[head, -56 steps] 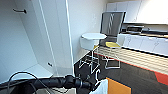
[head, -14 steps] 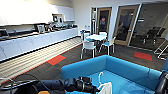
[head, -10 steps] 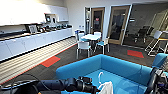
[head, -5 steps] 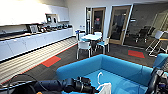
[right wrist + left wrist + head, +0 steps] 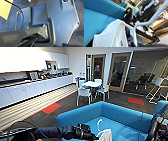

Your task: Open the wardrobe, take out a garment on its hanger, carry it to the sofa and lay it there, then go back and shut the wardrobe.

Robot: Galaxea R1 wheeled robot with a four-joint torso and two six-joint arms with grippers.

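Hovering at sofa (image 5: 117, 114) w/ garment (image 5: 110, 36) on hanger (image 5: 134, 26), held up by left gripper (image 5: 96, 136), over seat, not laid yet. Can't tell right's grip. Kitchen cabinets farther off left.

A glossy black jointed left arm (image 5: 62, 133) of ribbed cylindrical segments (a thin black cable (image 5: 17, 127) loops beside it); dark metal wrist plate (image 5: 60, 18).
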